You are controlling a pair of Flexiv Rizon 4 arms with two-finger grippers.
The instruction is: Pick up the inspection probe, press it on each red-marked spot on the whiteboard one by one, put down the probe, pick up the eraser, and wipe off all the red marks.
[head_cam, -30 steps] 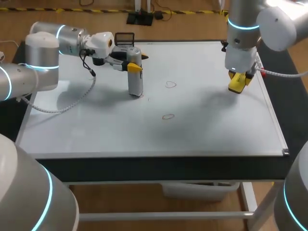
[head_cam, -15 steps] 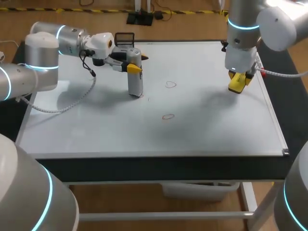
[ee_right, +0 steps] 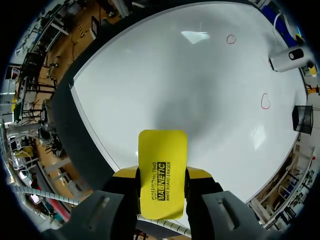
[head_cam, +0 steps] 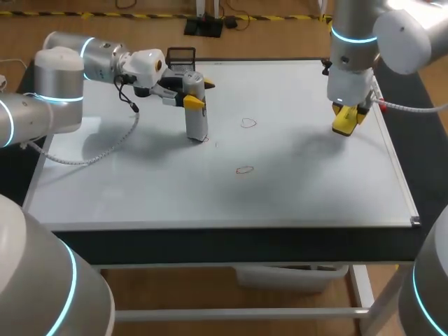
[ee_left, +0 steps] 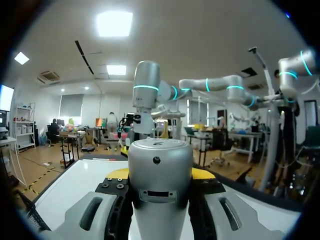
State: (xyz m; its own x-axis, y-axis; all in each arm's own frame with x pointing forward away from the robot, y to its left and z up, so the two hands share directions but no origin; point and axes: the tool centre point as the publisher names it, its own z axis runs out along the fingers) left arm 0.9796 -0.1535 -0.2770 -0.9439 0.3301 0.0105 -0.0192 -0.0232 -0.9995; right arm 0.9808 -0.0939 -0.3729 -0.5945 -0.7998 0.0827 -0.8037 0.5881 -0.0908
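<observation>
Currently: inspection probe [head_cam: 197, 105], upright, tip on whiteboard [head_cam: 301, 189] beside a red mark [head_cam: 205, 139], clenched in left jaws. Eraser [head_cam: 344, 120], grasped in right jaws, above whiteboard's right side. Risk: a slanted press could skid the tip and smear the mark, or miss it.

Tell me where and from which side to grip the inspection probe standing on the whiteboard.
Grip the inspection probe high on its body, under the rounded top, coming in level from the robot's left with a finger on each flank. It is an upright cylinder with its tip on the whiteboard, so a high side pinch should leave the tip free. The left gripper holds it that way.
</observation>
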